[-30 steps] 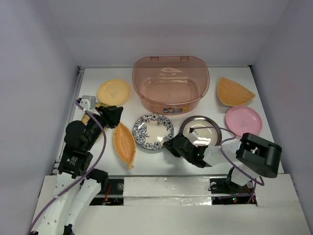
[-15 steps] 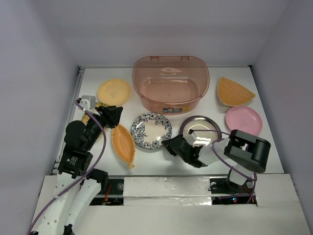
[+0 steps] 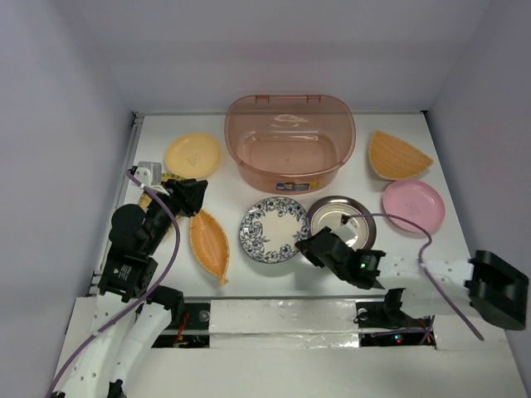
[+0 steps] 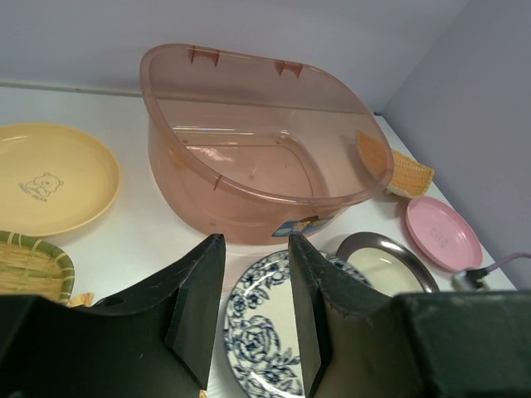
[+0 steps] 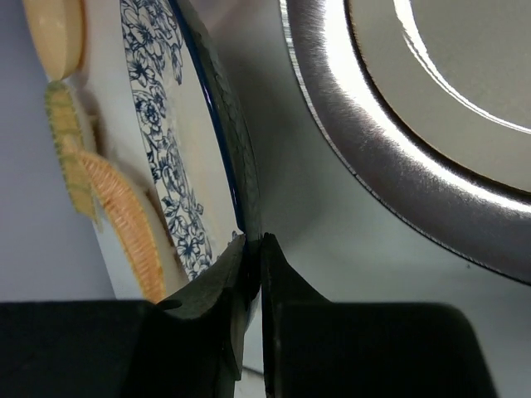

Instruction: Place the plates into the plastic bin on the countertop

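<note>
The translucent reddish-brown plastic bin [image 3: 289,139] stands at the back middle of the white countertop [image 3: 224,178] and holds nothing. My right gripper [image 3: 305,247] is shut on the near right rim of the blue-floral plate [image 3: 273,230], which is tilted up off the table. In the right wrist view its fingertips [image 5: 241,269] pinch that plate's edge [image 5: 170,124]. My left gripper [image 3: 197,189] is open and empty at the left, above the orange leaf-shaped plate [image 3: 211,243]. The round yellow plate [image 3: 192,155], brown-rimmed plate [image 3: 342,222], pink plate [image 3: 413,205] and orange fan-shaped plate [image 3: 397,155] lie around.
A yellow ribbed dish [image 4: 29,267] lies under my left arm, partly hidden. Pale walls close the table on three sides. The right arm's cable [image 3: 415,228] loops over the table beside the brown-rimmed plate.
My right arm has swung to the right, pulling the blue-floral plate right and tilting it up. The left arm has not moved.
</note>
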You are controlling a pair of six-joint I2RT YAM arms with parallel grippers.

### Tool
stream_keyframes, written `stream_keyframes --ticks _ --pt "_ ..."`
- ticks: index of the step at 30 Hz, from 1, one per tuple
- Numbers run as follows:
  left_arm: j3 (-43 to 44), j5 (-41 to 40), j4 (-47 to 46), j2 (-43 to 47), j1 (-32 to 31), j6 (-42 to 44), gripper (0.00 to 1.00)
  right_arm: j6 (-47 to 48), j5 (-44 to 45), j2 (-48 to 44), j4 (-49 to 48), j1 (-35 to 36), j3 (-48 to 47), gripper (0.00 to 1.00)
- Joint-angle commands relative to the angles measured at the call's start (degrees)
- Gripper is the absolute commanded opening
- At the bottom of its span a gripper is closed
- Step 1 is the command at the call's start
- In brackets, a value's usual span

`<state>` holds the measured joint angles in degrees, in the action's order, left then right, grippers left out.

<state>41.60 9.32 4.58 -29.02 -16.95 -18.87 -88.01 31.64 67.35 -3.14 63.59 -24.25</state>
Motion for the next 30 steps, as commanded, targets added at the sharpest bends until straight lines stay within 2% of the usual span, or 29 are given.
stream_keyframes --ticks 1,3,6,8,10,13,15,19,25,30 --pt "1.20 -0.62 -1.42 0.19 -0.36 0.50 0.34 8.87 3.87 -12.39 0.94 0.74 -3.35 0.00" --pt "1.20 -0.80 -1.41 0.19 -0.36 0.51 0.34 13.01 1.59 -20.11 0.77 0.74 -4.31 0.00" --pt "1.29 -1.15 -1.33 0.36 -0.36 0.50 0.34 20.84 -0.26 -24.54 7.23 0.74 -10.89 0.00" --pt "1.29 -1.41 -1.33 0.36 -0.36 0.50 0.34 26.38 -0.70 -25.42 8.06 0.74 -14.32 0.00" --pt "1.46 -1.59 -1.24 0.36 -0.36 0.50 0.34 31.98 -2.10 -25.52 7.97 -1.53 -18.98 0.00" --pt "1.37 -2.11 -1.06 0.71 -0.36 0.50 0.34 38.76 -9.99 -24.82 4.13 -10.30 -23.90 0.00" --pt "1.37 -2.20 -1.15 0.80 -0.36 0.42 0.34 40.98 -17.72 -22.36 1.14 -18.62 -26.36 0.00" --pt "1.11 -0.80 -1.68 0.54 -0.36 0.33 0.34 45.90 -28.00 -12.88 -0.81 -29.30 -34.62 0.00" --pt "0.93 -0.97 -1.85 1.50 -0.36 0.15 0.34 48.28 -36.73 5.75 0.32 -38.88 -49.56 0.00" --pt "0.85 -0.80 -1.77 1.59 -0.36 0.15 0.35 49.60 -41.29 17.18 3.05 -42.76 -61.41 0.00"
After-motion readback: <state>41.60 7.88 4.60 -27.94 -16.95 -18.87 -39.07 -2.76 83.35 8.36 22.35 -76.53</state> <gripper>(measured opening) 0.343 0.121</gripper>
